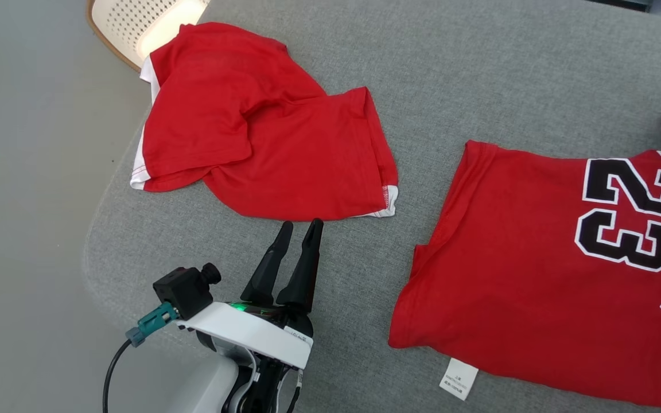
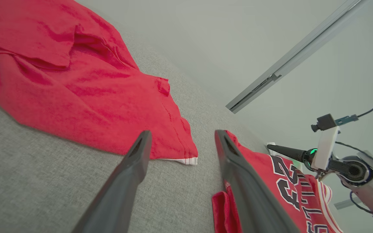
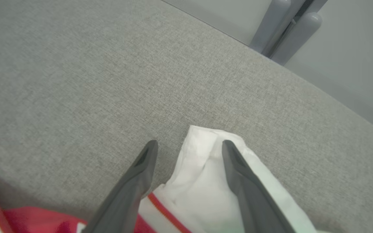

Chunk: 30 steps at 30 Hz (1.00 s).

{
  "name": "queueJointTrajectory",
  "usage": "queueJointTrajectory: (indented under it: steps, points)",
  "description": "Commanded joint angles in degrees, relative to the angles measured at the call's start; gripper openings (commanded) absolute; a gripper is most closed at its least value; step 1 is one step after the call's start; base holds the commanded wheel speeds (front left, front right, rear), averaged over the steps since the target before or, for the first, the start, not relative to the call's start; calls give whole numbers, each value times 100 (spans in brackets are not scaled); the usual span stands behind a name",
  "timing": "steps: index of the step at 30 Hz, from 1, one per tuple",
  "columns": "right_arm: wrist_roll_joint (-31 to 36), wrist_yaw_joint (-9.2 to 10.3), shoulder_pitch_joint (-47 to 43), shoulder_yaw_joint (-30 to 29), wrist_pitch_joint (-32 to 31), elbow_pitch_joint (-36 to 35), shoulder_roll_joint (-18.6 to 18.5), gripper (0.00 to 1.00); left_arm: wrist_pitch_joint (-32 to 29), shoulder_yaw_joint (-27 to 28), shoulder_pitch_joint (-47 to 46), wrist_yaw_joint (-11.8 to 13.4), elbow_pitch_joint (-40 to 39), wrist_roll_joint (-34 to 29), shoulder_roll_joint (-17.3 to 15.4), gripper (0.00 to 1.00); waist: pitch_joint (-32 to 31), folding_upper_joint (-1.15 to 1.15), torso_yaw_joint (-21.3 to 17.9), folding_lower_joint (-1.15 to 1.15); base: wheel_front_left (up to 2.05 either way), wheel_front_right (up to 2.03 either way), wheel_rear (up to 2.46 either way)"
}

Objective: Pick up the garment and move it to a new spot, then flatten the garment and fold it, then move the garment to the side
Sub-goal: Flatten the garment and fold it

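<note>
**A:** What are we counting, starting from the left?

**B:** We are logging one pale perforated basket, peeking in past the far left corner of the grey padded top. Then we are counting two red garments lying on that top, with a strip of bare grey between them.

**A:** Where is each one sitting?

**B:** The red shorts are lying rumpled at the left, just beside the basket, with white trim showing at the hems. The jersey is lying flatter at the right and running off the edge of the head view. It is carrying one black "23", and one white label is sticking out at its near hem.

**A:** And the grippers?

**B:** We are noting two, with two dark fingers each. The left gripper is hovering just on the near side of the shorts, fingers spread, nothing between them. The right gripper is sitting at the jersey's far right edge, fingers parted and straddling one bunched fold of white cloth with a red stripe. We are not seeing it pinched; whether the fingers are touching it, we cannot tell.
</note>
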State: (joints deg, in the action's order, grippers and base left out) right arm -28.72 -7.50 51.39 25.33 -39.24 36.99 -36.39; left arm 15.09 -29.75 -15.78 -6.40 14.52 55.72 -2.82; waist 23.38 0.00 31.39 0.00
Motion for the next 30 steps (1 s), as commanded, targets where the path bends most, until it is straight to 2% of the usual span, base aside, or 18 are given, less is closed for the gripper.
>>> queueJointTrajectory:
  steps: [1, 2, 3, 5, 10, 11, 12, 17, 22, 25, 27, 29, 30]
  points:
    - [30, 3, 185, 94, -112, 96, -78, 100, 9, 33, -66, 36, -38, 25, -19, 100, 136, 0, 102, 0, 0, 0, 0]
    - [73, 3, 239, 185, -221, 218, -98, 80, 9, 43, -60, 44, -52, 28, -17, 100, 149, 0, 105, 0, 0, 0, 0]
    - [90, 3, 260, 286, -303, 301, -94, 0, 9, 51, -55, 46, -56, 36, -16, 100, 155, 0, 107, 0, 0, 0, 0]
    - [51, 3, 369, 361, -296, 397, -70, 0, 9, 70, -46, 54, -44, 35, -17, 100, 143, 0, 103, 0, 0, 0, 0]
    - [-26, 3, 651, 132, 290, 547, 49, 0, 9, 46, -93, 69, 28, 12, -17, 100, 43, 0, 89, 0, 0, 0, 0]
    - [62, 3, 753, -32, 653, 692, 72, 0, 9, 15, -137, 62, 60, 2, -19, 100, -28, 0, 74, 0, 0, 0, 0]
    - [62, 3, 753, -32, 653, 692, 72, 0, 9, 15, -137, 62, 60, 2, -19, 100, -28, 0, 74, 0, 0, 0, 0]
    - [507, 3, 1030, -437, 1592, 1089, 93, 0, 9, -21, -172, 54, 132, 81, -20, 100, -165, 0, 27, 0, 0, 0, 0]
    - [1243, 3, 1384, -1197, 2966, 1428, 204, 0, 9, 12, -204, 56, 190, 97, -17, 100, -248, 0, -81, 0, 0, 0, 0]
    - [1766, 3, 1602, -1785, 4035, 1498, 304, 0, 9, 27, -231, 56, 202, 130, -19, 100, -253, 0, -120, 0, 0, 0, 0]
    - [1997, 5, 1440, -2070, 4075, 1866, 534, 0, 9, 24, -239, 56, 210, 135, -17, 100, -278, 0, -137, 0, 0, 0, 0]
    - [2215, 0, 1282, -2021, 3650, 2243, 730, 0, 9, 40, -212, 60, 222, 149, -19, 100, -315, 0, -169, 0, 0, 0, 0]
    - [2295, 1, 1317, -2055, 3467, 2380, 689, 0, 9, 30, -189, 57, 236, 145, -20, 100, -328, 0, -184, 0, 0, 0, 0]
